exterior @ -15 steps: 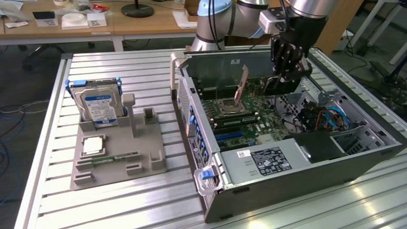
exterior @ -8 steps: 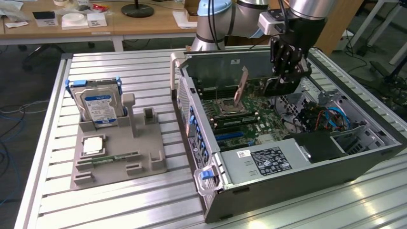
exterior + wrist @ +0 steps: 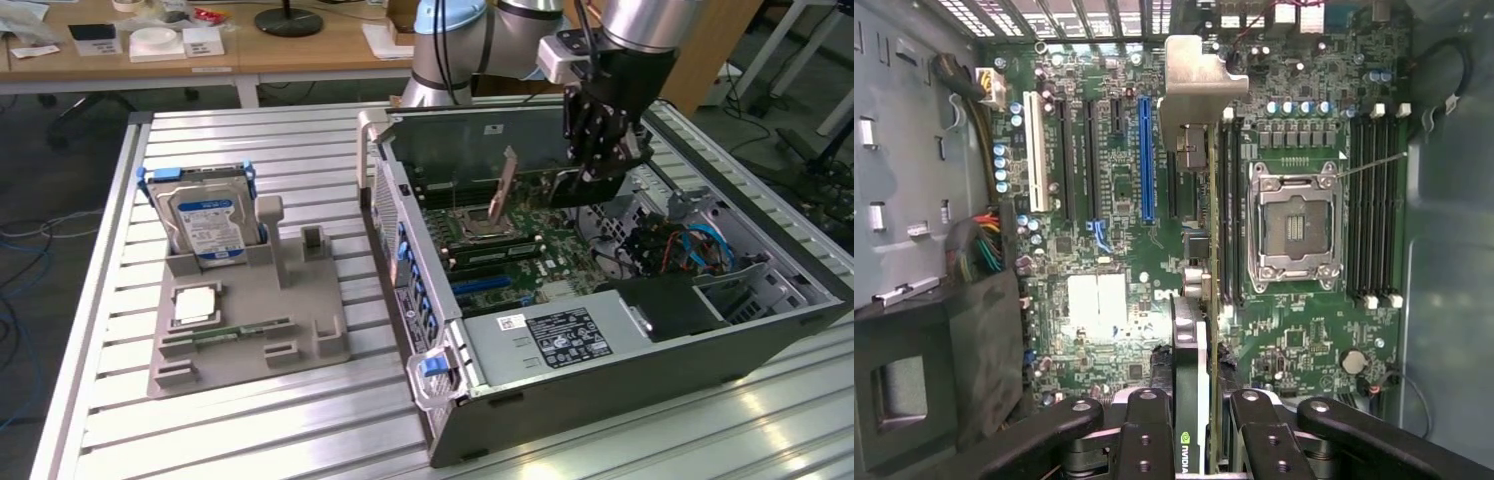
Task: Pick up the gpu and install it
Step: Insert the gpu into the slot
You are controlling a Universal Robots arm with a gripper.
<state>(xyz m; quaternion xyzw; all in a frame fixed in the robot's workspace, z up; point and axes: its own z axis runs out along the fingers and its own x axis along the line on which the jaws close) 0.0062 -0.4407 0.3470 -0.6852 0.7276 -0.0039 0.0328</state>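
Toward the table [image 3: 267, 430] edge on the exterior view's right, inside the open computer case [image 3: 601, 400], the gpu [image 3: 1197, 345] hangs above the board, so the installation appears to be at its alignment stage. Nearest the exterior camera sits the grey power supply [image 3: 567, 335]. Beyond it lies the motherboard [image 3: 1104, 230], whose long blue slot [image 3: 1146, 160] is the likely seat. To do this step well, the card's lower edge should sit parallel to the slot and squarely above it before any descent. The silver bracket [image 3: 1197, 85] should line up with the opening in the case's rear wall. The push should be straight down and even, since a tilted entry could jam the connector or scrape neighbouring parts. In the wrist view the card reads as offset from the blue slot, toward the processor socket [image 3: 1294, 225], so a sideways correction looks needed. Farther in, the hand [image 3: 603, 172] hangs over the board, its fingers [image 3: 1144, 440] partly closed and clamped on either face of the gpu. The card is held edge-on, apparently clear of the motherboard, with its bracket end pointing away from the wrist.
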